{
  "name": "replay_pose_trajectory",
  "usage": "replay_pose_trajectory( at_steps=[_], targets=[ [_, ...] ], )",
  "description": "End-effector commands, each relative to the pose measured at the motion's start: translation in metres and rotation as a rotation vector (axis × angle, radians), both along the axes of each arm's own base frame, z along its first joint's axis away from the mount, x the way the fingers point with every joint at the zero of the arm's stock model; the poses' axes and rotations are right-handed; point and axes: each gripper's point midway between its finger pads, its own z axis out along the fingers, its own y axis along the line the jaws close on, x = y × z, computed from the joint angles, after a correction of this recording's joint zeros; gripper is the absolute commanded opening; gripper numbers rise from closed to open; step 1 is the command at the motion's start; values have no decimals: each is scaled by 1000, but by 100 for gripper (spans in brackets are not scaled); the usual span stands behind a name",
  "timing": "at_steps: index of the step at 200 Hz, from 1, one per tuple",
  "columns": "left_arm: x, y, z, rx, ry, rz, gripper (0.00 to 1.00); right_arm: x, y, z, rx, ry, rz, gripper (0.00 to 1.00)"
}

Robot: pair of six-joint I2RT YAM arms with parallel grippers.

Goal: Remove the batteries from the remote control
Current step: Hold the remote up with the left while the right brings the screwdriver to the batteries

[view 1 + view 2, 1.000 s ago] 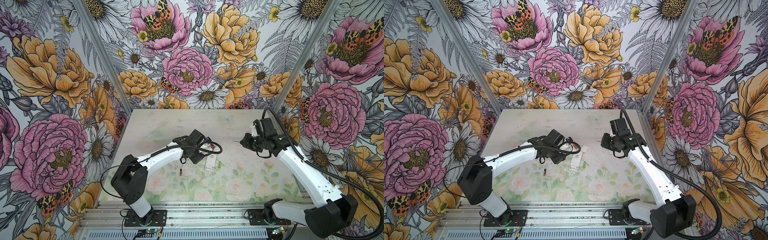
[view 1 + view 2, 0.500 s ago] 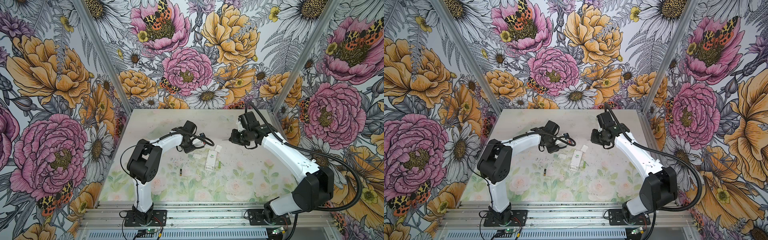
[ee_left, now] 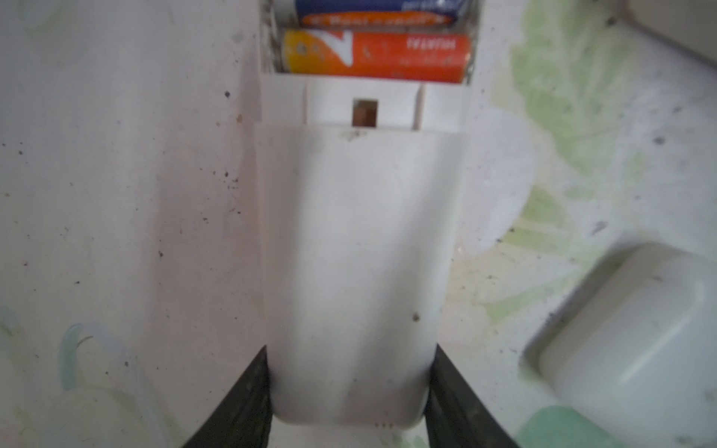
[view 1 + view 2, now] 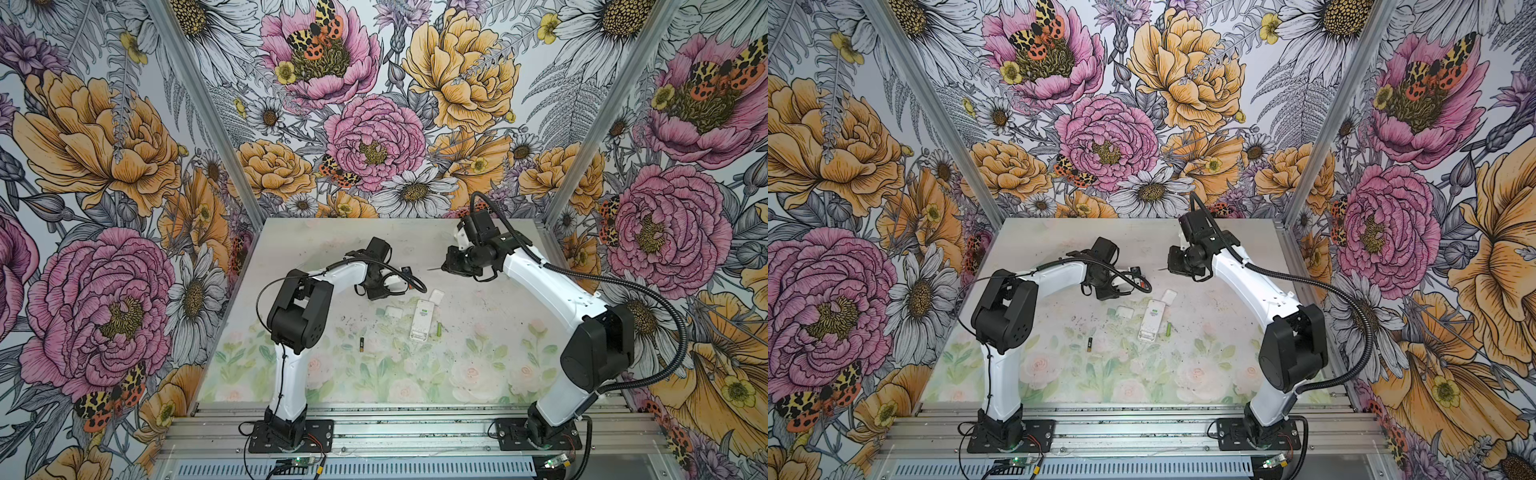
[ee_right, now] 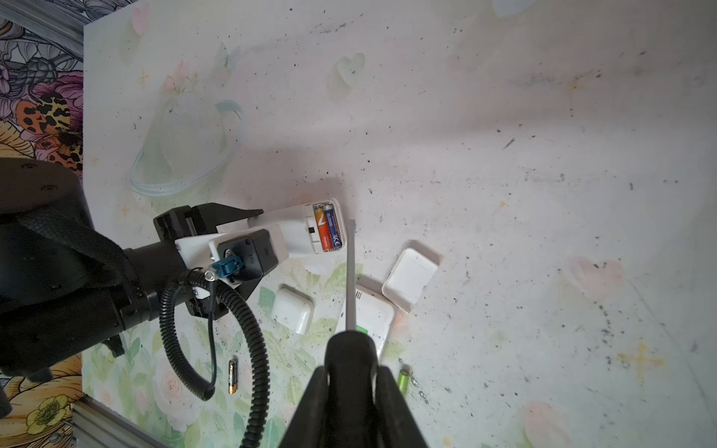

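Right wrist view: remote control [image 5: 298, 229] held, compartment open.
Left hand [image 3: 349, 403] grasps its closed end; orange-red battery [image 5: 322, 229] and dark battery [image 5: 334, 227] sit inside. Right hand [image 5: 353, 388] clenched on screwdriver [image 5: 351, 271]. Black battery [image 5: 232, 375] and lime battery [image 5: 403, 378] lie loose on desk [image 5: 504, 155].
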Motion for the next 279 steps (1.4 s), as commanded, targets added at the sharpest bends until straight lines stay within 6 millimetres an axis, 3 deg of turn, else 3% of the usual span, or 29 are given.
replay_pose_trajectory(
  at_steps=[1, 67, 101, 279],
  targets=[
    [-7, -4, 0, 33, -53, -40, 21, 3, 17, 11, 45, -13, 55, 0],
    [-34, -3, -12, 126, -152, -48, 21, -8, 30, -23, 10, 99, 106, 0],
    [-34, -5, -11, 131, -143, -46, 21, -14, 30, -37, -39, 141, 117, 0],
    [-29, -3, -5, 112, -137, -21, 21, -26, 40, -50, -97, 164, 163, 0]
  ],
)
